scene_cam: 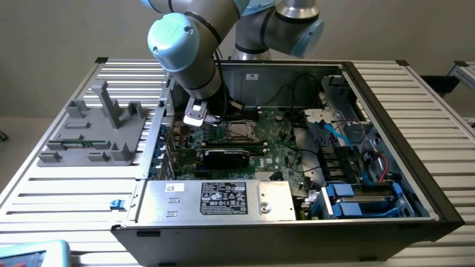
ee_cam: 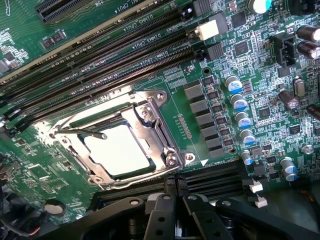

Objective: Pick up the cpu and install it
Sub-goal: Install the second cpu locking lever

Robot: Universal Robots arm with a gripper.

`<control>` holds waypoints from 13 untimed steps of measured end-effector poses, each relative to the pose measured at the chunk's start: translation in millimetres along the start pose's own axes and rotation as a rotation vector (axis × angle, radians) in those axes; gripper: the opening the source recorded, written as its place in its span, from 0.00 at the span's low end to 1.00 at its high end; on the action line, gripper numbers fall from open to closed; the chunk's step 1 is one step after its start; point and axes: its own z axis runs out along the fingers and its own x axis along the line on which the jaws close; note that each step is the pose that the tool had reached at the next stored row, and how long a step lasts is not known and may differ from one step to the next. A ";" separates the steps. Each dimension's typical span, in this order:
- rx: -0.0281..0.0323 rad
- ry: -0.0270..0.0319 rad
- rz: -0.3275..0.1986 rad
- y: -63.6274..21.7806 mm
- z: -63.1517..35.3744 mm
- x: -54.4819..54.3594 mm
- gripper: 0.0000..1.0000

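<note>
cpu (ee_cam: pixel 120 150) seated in socket frame (ee_cam: pixel 150 107), gripper (ee_cam: pixel 175 192) (shut) beside

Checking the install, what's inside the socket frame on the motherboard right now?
The cpu lies inside the socket frame, its silvery top showing. The frame's edges cover its rim, and whatever lies beneath it is hidden.

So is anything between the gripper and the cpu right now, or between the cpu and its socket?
Nothing visible stands between them. The cpu already lies in the socket frame on the motherboard, its metal top uncovered. The gripper is shut just above the board beside the socket, holding nothing visible.
</note>
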 end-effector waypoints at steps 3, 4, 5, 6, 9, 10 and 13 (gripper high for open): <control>0.0001 0.0001 0.000 -4.0 -7.2 0.7 0.12; 0.0000 0.0001 0.000 -5.6 -10.1 1.0 0.12; 0.0002 0.0001 0.000 -7.2 -13.0 1.2 0.12; 0.0002 0.0001 0.000 -8.8 -15.9 1.5 0.12; 0.0002 0.0001 0.000 -13.6 -24.5 2.4 0.12; 0.0000 0.0000 0.000 -15.2 -27.4 2.6 0.12; 0.0001 0.0001 0.000 -20.1 -36.3 3.5 0.12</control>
